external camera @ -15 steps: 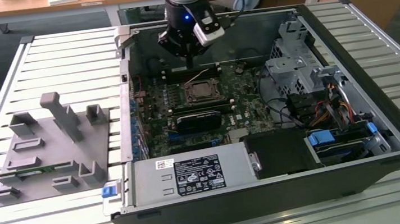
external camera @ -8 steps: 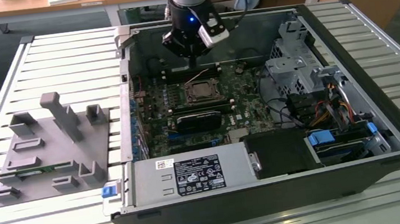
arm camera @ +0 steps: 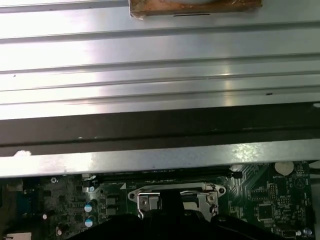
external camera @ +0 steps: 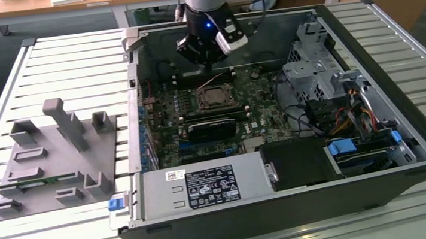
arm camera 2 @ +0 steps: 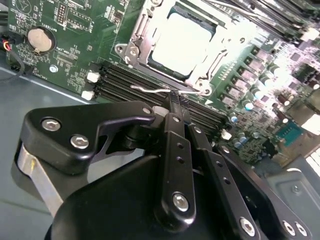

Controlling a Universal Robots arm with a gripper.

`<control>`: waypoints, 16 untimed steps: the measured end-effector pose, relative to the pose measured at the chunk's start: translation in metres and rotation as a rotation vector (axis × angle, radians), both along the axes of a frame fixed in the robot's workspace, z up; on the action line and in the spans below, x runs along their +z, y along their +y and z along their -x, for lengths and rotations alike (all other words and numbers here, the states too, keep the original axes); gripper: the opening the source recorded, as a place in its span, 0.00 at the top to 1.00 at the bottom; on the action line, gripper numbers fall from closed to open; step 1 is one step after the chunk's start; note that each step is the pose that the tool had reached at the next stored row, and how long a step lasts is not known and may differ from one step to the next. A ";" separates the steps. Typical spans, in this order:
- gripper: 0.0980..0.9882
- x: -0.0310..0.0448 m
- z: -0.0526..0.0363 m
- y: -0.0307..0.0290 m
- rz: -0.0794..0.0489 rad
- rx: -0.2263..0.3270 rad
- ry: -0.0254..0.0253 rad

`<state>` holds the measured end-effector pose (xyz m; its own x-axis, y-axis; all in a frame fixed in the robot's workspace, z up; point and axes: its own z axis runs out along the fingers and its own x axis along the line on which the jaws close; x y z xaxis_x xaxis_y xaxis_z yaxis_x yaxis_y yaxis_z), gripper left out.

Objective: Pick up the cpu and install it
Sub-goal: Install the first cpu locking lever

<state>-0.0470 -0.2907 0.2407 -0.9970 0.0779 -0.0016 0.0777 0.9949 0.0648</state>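
The cpu [arm camera 2: 179, 44] is already sitting in the socket [arm camera 2: 172, 47]; the gripper [arm camera 2: 174, 102], fingers pinched together empty, is pressing at the retention lever [arm camera 2: 165, 90], which wants steady pressure.

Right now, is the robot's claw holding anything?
No. The gripper is shut with nothing between its fingers. The cpu already sits in its socket.

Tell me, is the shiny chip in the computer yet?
Looks like it. The cpu already sits in the socket on the green board, inside the metal frame. The gripper holds nothing and its tips are at the thin wire lever beside the socket. Whether the frame is locked down can't be told.
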 end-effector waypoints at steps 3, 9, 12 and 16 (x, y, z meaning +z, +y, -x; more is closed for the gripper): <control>0.99 -0.0032 -0.0028 0.0003 0.000 0.000 0.0000; 0.99 -0.0092 -0.0046 0.0028 0.000 0.019 -0.0004; 0.99 -0.0109 -0.0057 0.0035 0.001 0.031 -0.0004; 0.99 -0.0126 -0.0087 0.0049 0.002 0.031 -0.0005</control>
